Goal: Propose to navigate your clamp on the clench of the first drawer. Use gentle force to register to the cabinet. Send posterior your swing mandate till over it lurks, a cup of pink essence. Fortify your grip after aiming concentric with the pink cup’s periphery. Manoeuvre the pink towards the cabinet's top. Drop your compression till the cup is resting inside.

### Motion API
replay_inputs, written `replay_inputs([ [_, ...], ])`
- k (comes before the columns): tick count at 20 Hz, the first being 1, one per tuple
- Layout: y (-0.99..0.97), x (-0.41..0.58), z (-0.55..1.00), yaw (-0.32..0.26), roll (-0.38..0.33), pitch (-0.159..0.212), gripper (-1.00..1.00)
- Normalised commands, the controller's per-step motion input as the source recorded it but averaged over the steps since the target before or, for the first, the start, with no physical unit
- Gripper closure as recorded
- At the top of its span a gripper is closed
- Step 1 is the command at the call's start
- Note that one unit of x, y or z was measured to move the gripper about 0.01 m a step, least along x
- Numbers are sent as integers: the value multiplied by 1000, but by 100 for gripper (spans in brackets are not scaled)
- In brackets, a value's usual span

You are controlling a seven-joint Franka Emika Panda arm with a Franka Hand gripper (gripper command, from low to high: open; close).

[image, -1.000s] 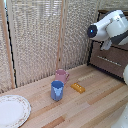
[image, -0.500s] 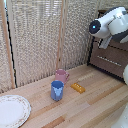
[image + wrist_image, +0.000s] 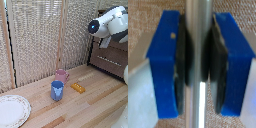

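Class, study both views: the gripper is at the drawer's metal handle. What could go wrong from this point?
1. The clamp has its blue tips either side of the clench; an off-line pull may let the smooth bar slip.
2. Later, the pink cup stands close behind the blue cup, so reaching it could knock the blue one.

Dusty-pink cup (image 3: 61, 75); blue cup (image 3: 57, 90) with a pale mark; white plate (image 3: 11, 110) with a speckled rim; dark brown cabinet (image 3: 111, 60); silver handle (image 3: 197, 55) between blue-tipped dark fingers (image 3: 164, 65).
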Motion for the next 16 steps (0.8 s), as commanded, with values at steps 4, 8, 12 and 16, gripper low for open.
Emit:
replay_inputs([
  [4,875,332,0,-39,76,41,100],
  [8,885,389,0,-14,27,85,100],
  [12,821,438,16,10,-10,134,100],
  [16,645,259,0,75,-50,89,100],
])
